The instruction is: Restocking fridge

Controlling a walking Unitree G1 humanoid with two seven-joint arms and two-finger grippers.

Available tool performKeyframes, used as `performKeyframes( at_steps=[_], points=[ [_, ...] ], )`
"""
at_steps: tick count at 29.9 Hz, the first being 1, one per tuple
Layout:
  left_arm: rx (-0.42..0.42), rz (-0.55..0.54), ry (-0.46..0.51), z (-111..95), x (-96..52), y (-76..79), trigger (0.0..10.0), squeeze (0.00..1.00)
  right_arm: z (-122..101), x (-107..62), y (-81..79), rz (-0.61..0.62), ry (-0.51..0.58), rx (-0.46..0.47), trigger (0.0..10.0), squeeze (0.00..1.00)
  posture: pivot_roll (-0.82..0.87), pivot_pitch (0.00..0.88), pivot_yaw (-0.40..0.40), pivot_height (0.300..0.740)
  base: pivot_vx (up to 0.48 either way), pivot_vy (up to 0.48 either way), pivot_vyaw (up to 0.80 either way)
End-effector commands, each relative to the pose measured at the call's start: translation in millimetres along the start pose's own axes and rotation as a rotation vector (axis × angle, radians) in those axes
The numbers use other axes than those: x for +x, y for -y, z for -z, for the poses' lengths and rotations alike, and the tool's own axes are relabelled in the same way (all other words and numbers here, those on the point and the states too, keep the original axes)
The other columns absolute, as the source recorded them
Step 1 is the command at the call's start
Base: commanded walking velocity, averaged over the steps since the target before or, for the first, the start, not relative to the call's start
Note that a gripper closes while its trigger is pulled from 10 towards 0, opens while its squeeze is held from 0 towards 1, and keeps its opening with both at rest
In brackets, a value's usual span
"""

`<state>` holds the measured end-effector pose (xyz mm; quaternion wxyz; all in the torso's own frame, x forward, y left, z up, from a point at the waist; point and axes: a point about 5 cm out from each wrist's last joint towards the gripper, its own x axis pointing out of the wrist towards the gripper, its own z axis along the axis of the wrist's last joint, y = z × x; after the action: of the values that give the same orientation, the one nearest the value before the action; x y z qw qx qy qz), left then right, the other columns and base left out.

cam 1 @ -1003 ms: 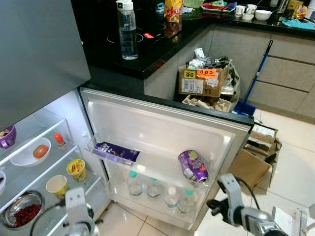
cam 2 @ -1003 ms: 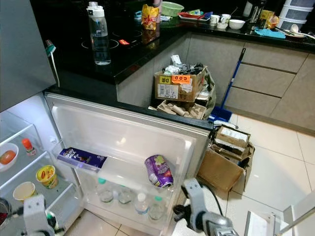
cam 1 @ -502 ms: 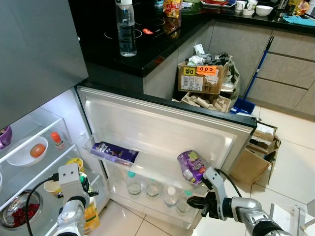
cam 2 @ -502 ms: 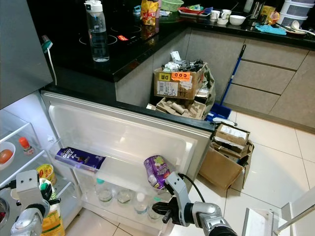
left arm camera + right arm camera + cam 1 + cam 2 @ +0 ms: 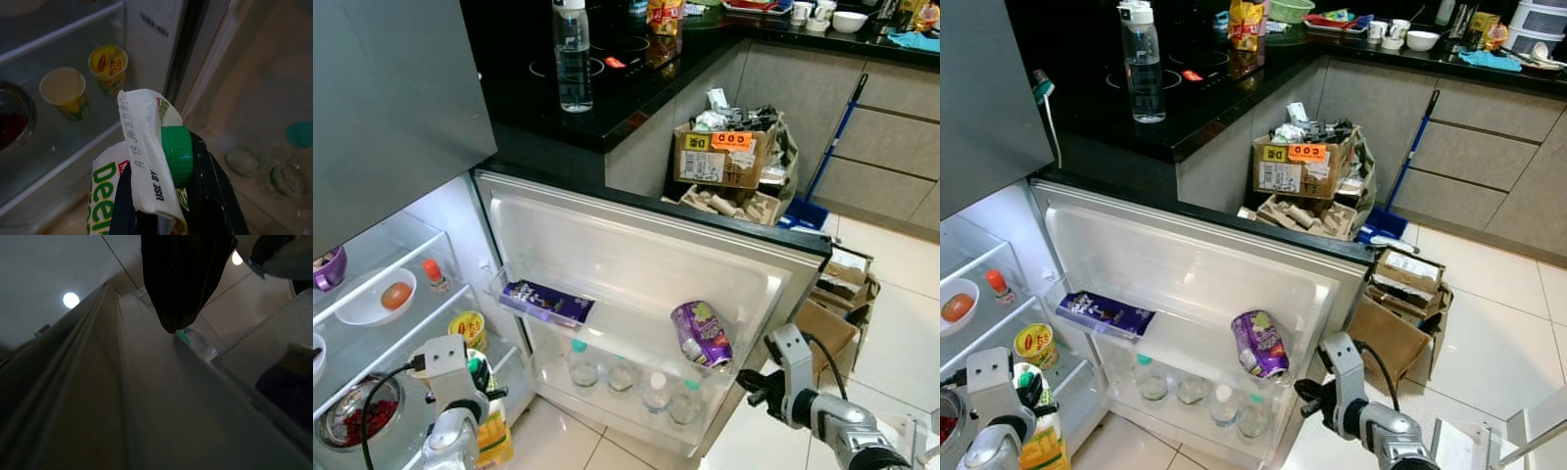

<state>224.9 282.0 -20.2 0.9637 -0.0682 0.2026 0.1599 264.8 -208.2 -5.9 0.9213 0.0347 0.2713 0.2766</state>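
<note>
Left pincer (image 5: 178, 196) pinching green-capped milk carton (image 5: 146, 161); right pincer (image 5: 1310, 394) – state unclear, dim view – beside fridge door bin (image 5: 607, 387) holding water bottles (image 5: 654, 390).

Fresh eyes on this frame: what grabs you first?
The wide-open fridge door, with a purple can lying tilted on its shelf and a purple chocolate bar further left. Low by the fridge shelves, the left gripper clamps a green-capped carton. The right gripper sits beside the door's outer edge.
</note>
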Motion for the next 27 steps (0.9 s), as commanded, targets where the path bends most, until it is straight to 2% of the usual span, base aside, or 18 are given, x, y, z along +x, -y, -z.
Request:
performKeyframes(
  at_steps=[1,4,8,9,10,11,13,15,19,23,25,26,27],
  points=[
    [-0.036,-0.028,-0.047,14,-6.0,-1.3,10.0,0.00,-5,2.1,0.7,0.013,0.023,0.002,10.0,0.00,-0.07,0.000,-0.033,0.740,0.000,0.000,0.00],
    [-0.044,-0.048,-0.106,30,-15.3,-4.7,10.0,0.00,-22,7.2,4.6,0.067,0.072,-0.027,10.0,0.00,-0.07,0.000,-0.033,0.740,0.000,0.000,0.00],
    [-0.044,-0.054,-0.131,38,-20.0,-6.3,10.0,0.00,-34,9.4,7.8,0.099,0.097,-0.050,10.0,0.00,-0.07,0.000,-0.027,0.740,0.000,0.000,0.00],
    [-0.044,-0.057,-0.142,41,-22.2,-7.0,10.0,0.00,-42,10.1,10.7,0.123,0.112,-0.068,10.0,0.00,-0.07,0.000,-0.027,0.740,0.000,0.000,0.00],
    [-0.045,-0.061,-0.158,46,-25.7,-8.0,10.0,0.00,-62,9.3,19.9,0.199,0.145,-0.116,10.0,0.00,-0.07,0.000,-0.025,0.740,0.000,0.000,0.00],
    [-0.044,-0.060,-0.162,48,-27.0,-8.5,10.0,0.00,-73,7.9,25.4,0.244,0.163,-0.136,10.0,0.00,-0.07,0.000,-0.021,0.740,0.000,0.000,0.00],
    [-0.040,-0.055,-0.162,48,-27.2,-8.3,10.0,0.00,-81,6.3,29.4,0.274,0.172,-0.154,10.0,0.00,-0.07,0.000,-0.021,0.740,0.000,0.000,0.00],
    [-0.029,-0.044,-0.157,48,-27.5,-8.5,10.0,0.00,-104,-0.3,41.4,0.359,0.220,-0.176,10.0,0.00,-0.05,0.000,-0.016,0.740,0.000,0.000,0.00],
    [-0.019,-0.039,-0.151,47,-27.7,-10.7,10.0,0.00,-120,-7.5,51.4,0.441,0.265,-0.161,10.0,0.00,-0.05,0.000,-0.013,0.740,0.000,0.000,0.00],
    [-0.014,-0.036,-0.143,45,-27.1,-11.7,10.0,0.00,-122,-9.7,54.1,0.459,0.281,-0.130,10.0,0.00,-0.05,0.000,-0.013,0.740,0.000,0.000,0.00],
    [-0.017,-0.034,-0.134,43,-25.9,-11.3,10.0,0.00,-114,-7.9,51.9,0.442,0.266,-0.113,10.0,0.00,-0.05,0.000,-0.013,0.740,0.000,0.000,0.00],
    [-0.012,-0.020,-0.119,39,-23.2,-8.6,10.0,0.00,-84,-3.6,44.4,0.404,0.205,-0.071,10.0,0.00,-0.05,0.000,-0.013,0.740,0.000,0.000,0.00],
    [-0.012,-0.020,-0.119,39,-23.2,-8.6,10.0,0.00,-84,-3.6,44.4,0.404,0.205,-0.071,10.0,0.00,-0.05,0.000,-0.013,0.740,0.000,0.000,0.00]
  ],
)
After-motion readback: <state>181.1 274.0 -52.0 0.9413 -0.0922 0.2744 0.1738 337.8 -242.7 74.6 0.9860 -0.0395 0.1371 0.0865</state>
